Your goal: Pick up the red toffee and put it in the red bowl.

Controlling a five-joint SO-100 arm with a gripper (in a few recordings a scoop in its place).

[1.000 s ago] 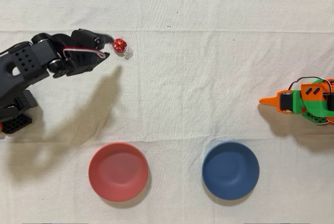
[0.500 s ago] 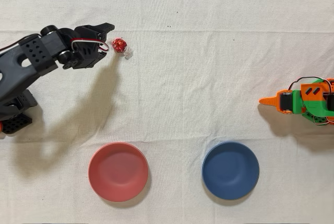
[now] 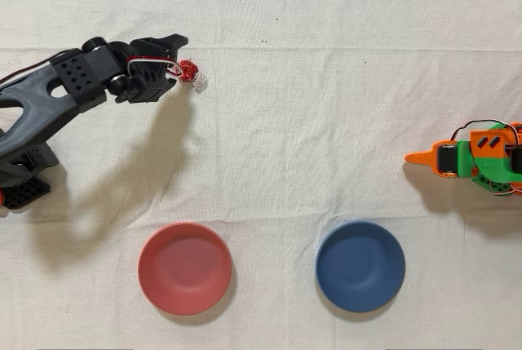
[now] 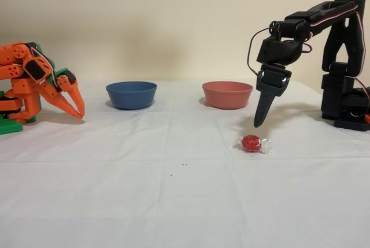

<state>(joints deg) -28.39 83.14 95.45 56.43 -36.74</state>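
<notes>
- I'm hovering the gripper (image 4: pixel 258 122) just above and a touch behind the red toffee (image 4: pixel 251 143), tips pointing down, not touching it; from the side the fingers are reading as one closed blade with nothing in them, but I honestly can't tell how far apart the jaws are standing
- toffee's sitting on the white cloth (image 3: pixel 326 121), well apart from the red bowl (image 3: pixel 185 268), with the blue bowl (image 3: pixel 360 266) next to that one
- I'm guessing it's super light and the foil is slick and crinkly, so it'll probably skate away if I nudge it
- I'm planning to pinch the round red body, not the clear twisted tail, since that tail looks floppy
- orange arm (image 3: pixel 477 158) is sitting idle across the table
</notes>
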